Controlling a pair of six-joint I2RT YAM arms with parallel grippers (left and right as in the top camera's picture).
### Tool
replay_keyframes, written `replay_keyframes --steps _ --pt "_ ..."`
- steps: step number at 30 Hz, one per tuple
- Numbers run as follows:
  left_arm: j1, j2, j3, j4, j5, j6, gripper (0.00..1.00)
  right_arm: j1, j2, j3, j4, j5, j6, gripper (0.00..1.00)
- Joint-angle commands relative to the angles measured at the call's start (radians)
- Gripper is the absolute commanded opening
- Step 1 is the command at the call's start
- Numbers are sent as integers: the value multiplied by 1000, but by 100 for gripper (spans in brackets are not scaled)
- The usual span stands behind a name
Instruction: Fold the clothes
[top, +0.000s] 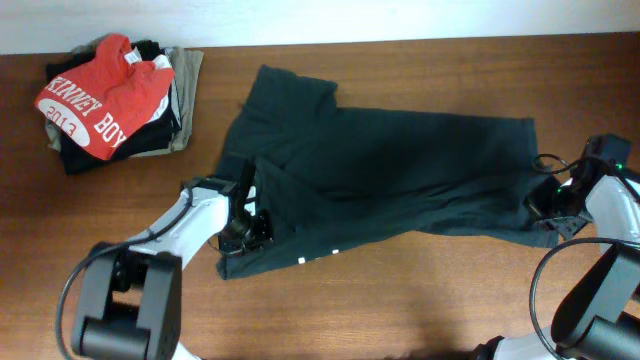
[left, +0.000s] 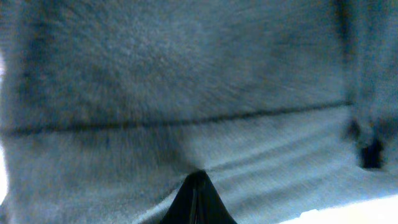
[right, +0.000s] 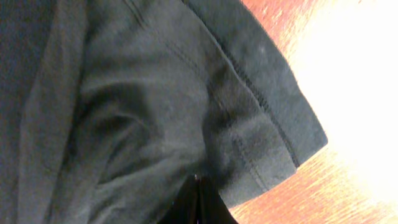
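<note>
The clothes (top: 390, 170), a dark T-shirt, lie crumpled across the middle of the wooden table, with a bit of white lettering (top: 318, 256) showing at the front fold. My left gripper (top: 245, 222) is at the shirt's front-left part, shut on the cloth. In the left wrist view the cloth (left: 186, 93) fills the picture and puckers at the closed left gripper (left: 196, 177). My right gripper (top: 548, 208) is at the shirt's right edge. In the right wrist view the right gripper (right: 198, 182) is shut on a fold of the shirt close to a stitched hem (right: 261, 106).
A pile of folded garments sits at the back left, topped by a red T-shirt (top: 100, 95) with a beige piece (top: 188, 80) beside it. Bare wooden table (top: 420, 300) lies in front of the shirt. A white wall (top: 400, 18) borders the far edge.
</note>
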Motion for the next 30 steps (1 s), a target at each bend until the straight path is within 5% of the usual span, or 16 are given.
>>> replay_keyframes --steps 1,10,26,30 --pt "16 48 14 -12 -24 24 2 5 6 -51 24 -4 -5 4" --pt "261 48 14 -196 -95 -21 1 5 6 -135 132 6 63 4" --pt "271 -125 14 -226 -94 32 1 -100 6 -136 11 167 170 4" --pt "270 -125 14 -222 -94 32 1 -98 -52 -130 7 -24 56 4"
